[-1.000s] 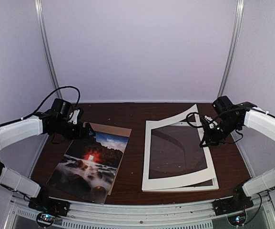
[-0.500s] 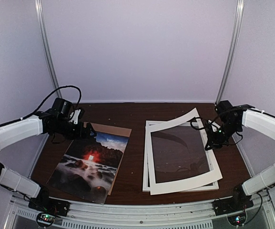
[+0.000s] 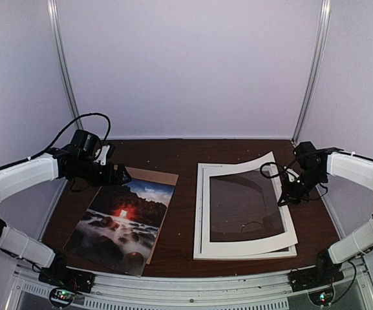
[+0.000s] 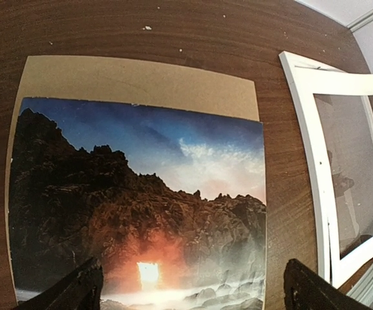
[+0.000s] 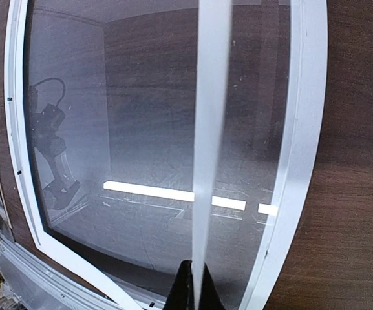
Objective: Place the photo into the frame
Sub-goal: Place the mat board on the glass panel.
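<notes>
White thin-edged rectangular picture frame (image 4: 304, 135) lies flat on the dark wooden table (image 3: 180, 155). At the frame's right side my right pincer (image 3: 284, 197) is clamped on a white card mat (image 3: 264, 161), its far corner curling above the frame. Left of the frame the glossy sunset photo (image 3: 125, 219) rests on a plain brown board (image 3: 157, 175); my left pincer (image 3: 116, 175) hovers there, fingers apart.

Above frame (image 5: 306, 97): blocked, since the mat (image 5: 210, 97) pinched in my right claw (image 5: 192, 287) slants over the glass.
Between photo (image 3: 125, 219) and frame: bare table (image 3: 181, 219), passable.
Far table strip: open.
</notes>
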### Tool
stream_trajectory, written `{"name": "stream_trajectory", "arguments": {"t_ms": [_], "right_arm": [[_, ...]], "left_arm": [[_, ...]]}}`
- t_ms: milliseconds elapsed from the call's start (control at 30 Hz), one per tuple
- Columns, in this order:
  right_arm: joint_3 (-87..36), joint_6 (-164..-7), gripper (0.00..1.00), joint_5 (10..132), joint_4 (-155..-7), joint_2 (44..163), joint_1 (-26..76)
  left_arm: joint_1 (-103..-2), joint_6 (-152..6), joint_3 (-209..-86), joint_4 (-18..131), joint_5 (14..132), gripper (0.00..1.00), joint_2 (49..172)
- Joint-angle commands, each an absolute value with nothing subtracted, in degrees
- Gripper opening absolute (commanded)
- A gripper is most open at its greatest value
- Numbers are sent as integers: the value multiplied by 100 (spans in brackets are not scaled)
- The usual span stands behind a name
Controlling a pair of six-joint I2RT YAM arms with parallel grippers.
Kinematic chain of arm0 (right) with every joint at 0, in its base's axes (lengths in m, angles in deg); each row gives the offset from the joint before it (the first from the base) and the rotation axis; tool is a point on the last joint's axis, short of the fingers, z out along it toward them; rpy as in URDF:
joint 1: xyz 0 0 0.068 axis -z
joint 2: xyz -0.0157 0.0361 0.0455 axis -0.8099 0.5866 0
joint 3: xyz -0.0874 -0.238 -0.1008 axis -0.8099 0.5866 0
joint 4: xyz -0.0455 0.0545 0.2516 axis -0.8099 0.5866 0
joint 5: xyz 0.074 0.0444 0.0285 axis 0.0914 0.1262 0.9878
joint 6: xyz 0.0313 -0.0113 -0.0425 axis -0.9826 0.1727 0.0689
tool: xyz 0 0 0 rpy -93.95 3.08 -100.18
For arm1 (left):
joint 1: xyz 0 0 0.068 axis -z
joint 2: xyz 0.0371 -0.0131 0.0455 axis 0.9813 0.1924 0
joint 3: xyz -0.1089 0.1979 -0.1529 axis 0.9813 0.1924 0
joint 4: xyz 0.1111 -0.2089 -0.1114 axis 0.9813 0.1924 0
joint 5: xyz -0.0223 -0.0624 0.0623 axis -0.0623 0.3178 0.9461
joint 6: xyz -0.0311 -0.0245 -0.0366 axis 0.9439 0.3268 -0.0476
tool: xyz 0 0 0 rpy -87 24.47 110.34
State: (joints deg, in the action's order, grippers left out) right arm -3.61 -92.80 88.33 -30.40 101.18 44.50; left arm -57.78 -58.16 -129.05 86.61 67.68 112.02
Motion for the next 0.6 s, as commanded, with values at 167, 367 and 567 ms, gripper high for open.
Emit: {"name": "stream_trajectory", "arguments": {"t_ms": [167,367,567], "right_arm": [[-285,-9353,0,8988,-3373,10294,4497],[-199,-9401,0,8926,-3502,10334,4501],[-119,-9468,0,8883,-3675,10381,4503]], "left_arm": [[-5720,-5854,-13146,8646,6850,98,11236],[-5720,-5845,-13117,8654,6883,98,11205],[-5720,-5830,-13100,8655,6893,98,11204]]}}
